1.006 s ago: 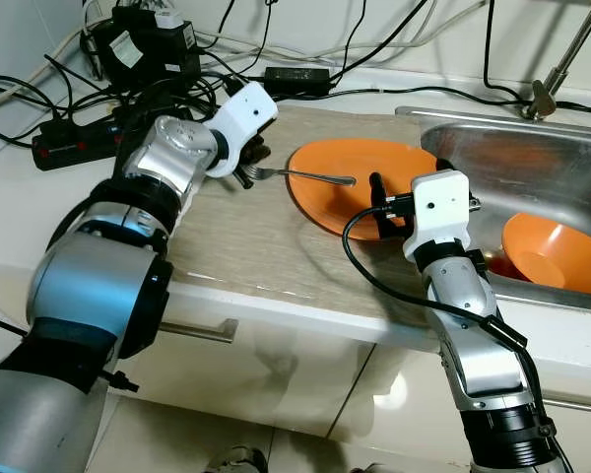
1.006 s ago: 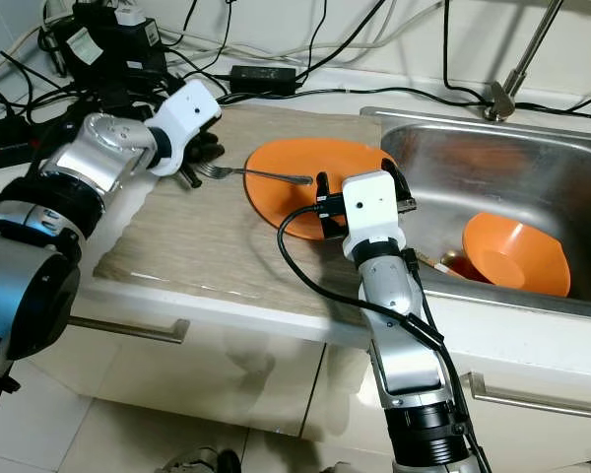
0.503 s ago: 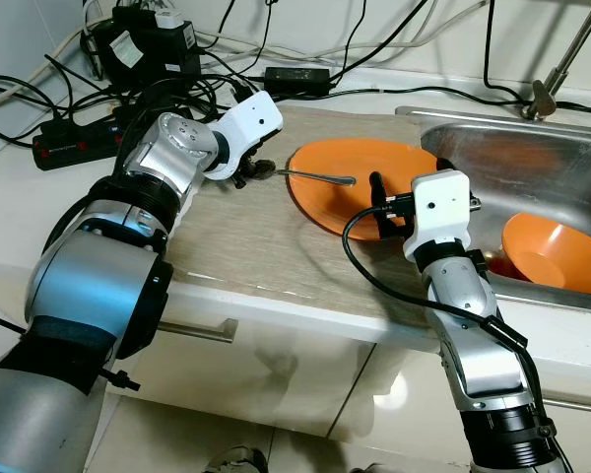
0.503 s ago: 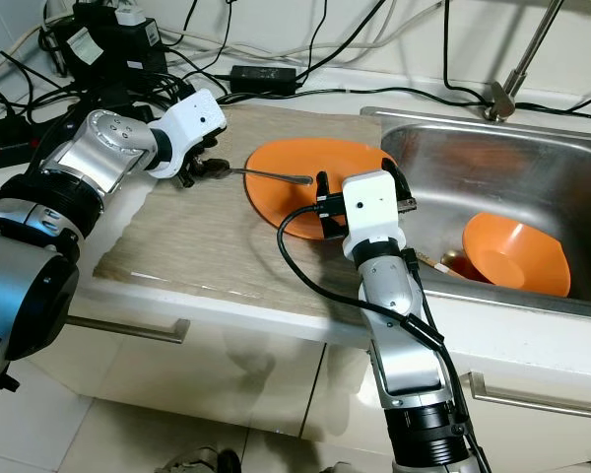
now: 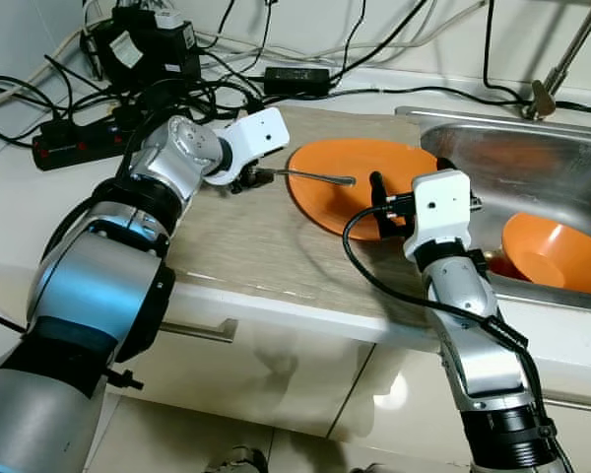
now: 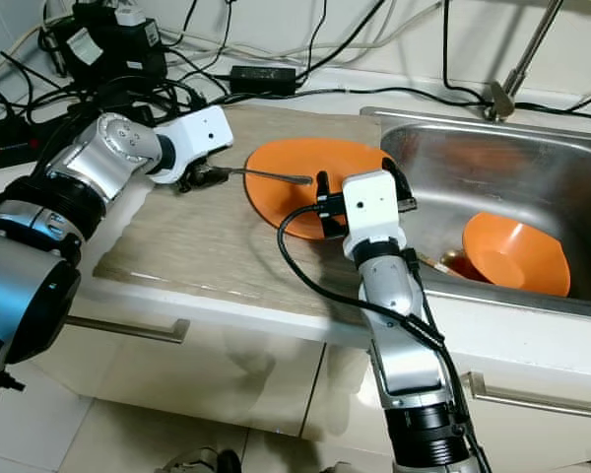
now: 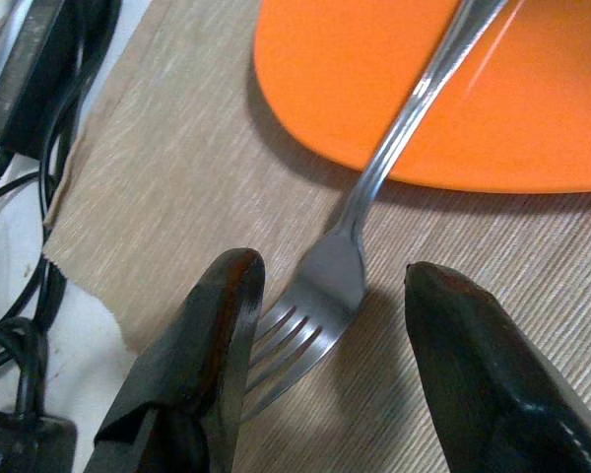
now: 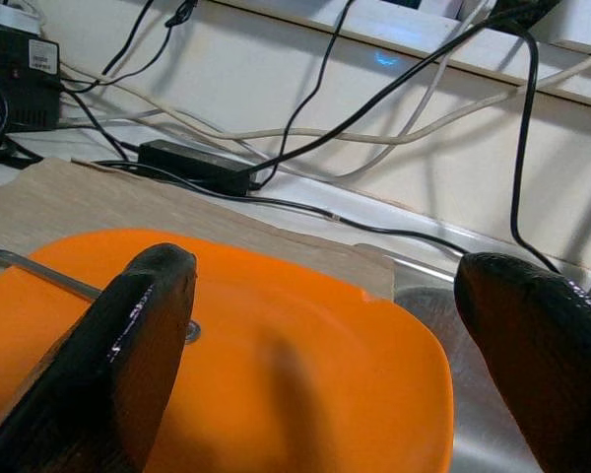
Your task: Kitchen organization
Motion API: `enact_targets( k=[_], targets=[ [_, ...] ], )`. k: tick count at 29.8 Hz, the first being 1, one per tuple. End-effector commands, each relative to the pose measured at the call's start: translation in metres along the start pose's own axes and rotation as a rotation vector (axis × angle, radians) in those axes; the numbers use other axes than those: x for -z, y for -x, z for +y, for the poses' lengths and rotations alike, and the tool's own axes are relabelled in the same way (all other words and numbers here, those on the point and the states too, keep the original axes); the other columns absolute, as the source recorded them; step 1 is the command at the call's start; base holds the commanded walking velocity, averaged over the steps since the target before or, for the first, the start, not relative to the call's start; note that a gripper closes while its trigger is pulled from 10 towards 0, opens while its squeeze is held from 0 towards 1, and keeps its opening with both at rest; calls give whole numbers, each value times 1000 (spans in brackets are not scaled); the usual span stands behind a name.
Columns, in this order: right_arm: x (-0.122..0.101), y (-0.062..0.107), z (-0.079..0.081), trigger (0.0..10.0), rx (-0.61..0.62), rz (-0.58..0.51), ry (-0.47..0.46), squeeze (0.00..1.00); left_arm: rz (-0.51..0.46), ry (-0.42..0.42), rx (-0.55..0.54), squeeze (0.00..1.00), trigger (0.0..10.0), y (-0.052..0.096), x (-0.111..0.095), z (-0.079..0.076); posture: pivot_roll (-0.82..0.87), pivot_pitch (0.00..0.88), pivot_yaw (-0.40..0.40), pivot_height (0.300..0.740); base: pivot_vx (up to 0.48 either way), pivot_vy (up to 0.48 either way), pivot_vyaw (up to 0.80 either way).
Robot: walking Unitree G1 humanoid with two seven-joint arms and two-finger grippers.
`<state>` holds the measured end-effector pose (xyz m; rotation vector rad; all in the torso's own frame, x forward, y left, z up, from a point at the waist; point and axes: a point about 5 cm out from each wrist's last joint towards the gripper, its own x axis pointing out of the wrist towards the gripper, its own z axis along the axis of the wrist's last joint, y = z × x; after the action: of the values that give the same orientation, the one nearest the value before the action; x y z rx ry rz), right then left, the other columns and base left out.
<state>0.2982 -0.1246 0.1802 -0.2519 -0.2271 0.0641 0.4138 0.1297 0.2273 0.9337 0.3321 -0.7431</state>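
Far left on the white counter, a tangle of black cables and a power strip are sitting behind the mat. One fork, one orange plate, one orange bowl, two grippers in play.

The left gripper is hovering low over the mat just beside the plate's left rim, its two black fingers standing apart, and the fork's tines are lying right between them on the mat; whether a finger is touching the tines is hard to tell. The fork's handle is running away from that gripper, up over the plate's rim and resting across the orange surface toward its middle.

Moving right, the plate is sitting flat on the mat, its far edge reaching the sink. The right gripper is hanging over the plate's near right side, fingers spread wide and gripping nothing, with the fork's handle tip lying beyond one fingertip.

Further right, the bowl is lying tilted down in the steel sink, and the tap is rising at the back.
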Motion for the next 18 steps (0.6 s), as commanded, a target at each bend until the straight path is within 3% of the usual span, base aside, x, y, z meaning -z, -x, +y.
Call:
enact_targets(
  k=[1,18],
  targets=[
    [-2,2,-4,10000,15,-5,13,0,14,-13,12,0,10000,-2,2,-3,-174,0,26,740,0,0,0],
    [-3,4,-6,10000,29,-5,15,0,22,-39,23,0,10000,-11,3,-15,-190,0,34,740,0,0,0]
  ],
)
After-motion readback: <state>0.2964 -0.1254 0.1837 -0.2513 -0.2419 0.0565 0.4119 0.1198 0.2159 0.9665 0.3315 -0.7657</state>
